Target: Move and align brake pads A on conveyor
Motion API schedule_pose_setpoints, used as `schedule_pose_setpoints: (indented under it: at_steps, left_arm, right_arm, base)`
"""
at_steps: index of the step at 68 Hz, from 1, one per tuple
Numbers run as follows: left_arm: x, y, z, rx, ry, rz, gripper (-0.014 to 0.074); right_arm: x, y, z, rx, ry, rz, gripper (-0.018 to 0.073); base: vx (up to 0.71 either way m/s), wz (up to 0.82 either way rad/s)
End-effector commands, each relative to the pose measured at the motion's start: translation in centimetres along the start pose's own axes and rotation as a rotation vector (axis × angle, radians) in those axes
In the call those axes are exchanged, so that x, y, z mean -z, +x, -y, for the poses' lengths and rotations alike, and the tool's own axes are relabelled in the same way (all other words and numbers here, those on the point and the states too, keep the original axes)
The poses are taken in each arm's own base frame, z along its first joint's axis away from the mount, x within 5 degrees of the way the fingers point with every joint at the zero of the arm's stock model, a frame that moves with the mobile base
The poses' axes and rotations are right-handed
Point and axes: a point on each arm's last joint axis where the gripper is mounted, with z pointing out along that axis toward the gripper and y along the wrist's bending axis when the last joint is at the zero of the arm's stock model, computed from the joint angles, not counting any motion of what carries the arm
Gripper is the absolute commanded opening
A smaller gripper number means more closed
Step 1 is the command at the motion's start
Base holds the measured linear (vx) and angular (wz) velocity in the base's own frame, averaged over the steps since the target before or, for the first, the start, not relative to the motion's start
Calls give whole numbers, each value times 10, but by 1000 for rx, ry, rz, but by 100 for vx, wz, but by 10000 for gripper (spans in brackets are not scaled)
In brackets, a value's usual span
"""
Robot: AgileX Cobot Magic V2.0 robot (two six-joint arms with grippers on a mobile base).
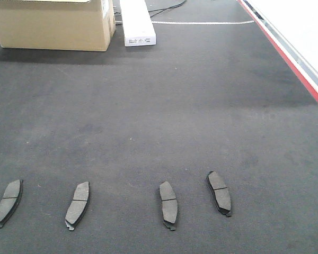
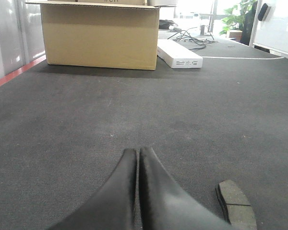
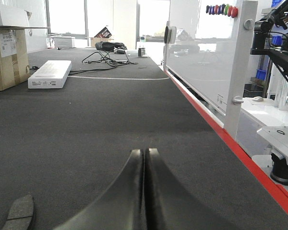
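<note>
Several brake pads A lie in a row near the front of the conveyor point(image 1: 164, 116): one at far left point(image 1: 8, 201), one left of centre point(image 1: 78, 204), one right of centre point(image 1: 168, 203) and one tilted pad furthest right point(image 1: 219, 192). Neither gripper shows in the front view. In the left wrist view my left gripper point(image 2: 138, 152) is shut with nothing in it, well above the belt, and one pad point(image 2: 237, 204) lies to its lower right. My right gripper point(image 3: 145, 152) is also shut and empty, with a pad point(image 3: 20, 211) at its lower left.
A cardboard box point(image 1: 53, 24) and a long white box point(image 1: 136, 22) stand at the far end of the belt. A red stripe point(image 1: 291, 66) runs along the right edge, beside a white panel point(image 3: 206, 52). Cables point(image 3: 105, 55) lie beyond the boxes.
</note>
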Motion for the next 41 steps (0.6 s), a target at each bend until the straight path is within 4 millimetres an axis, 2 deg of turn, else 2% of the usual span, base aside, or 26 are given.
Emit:
schedule_pose_setpoints:
  at_steps: [1,41]
  left_arm:
    - [0,-1,1,0,13,66,-6]
    - [0,-1,1,0,13,66,-6]
  right_arm:
    - [1,-3,0,16,3,72,-11]
    - [0,-3,0,16,4,65,-11]
  base:
    - [0,0]
    - [0,0]
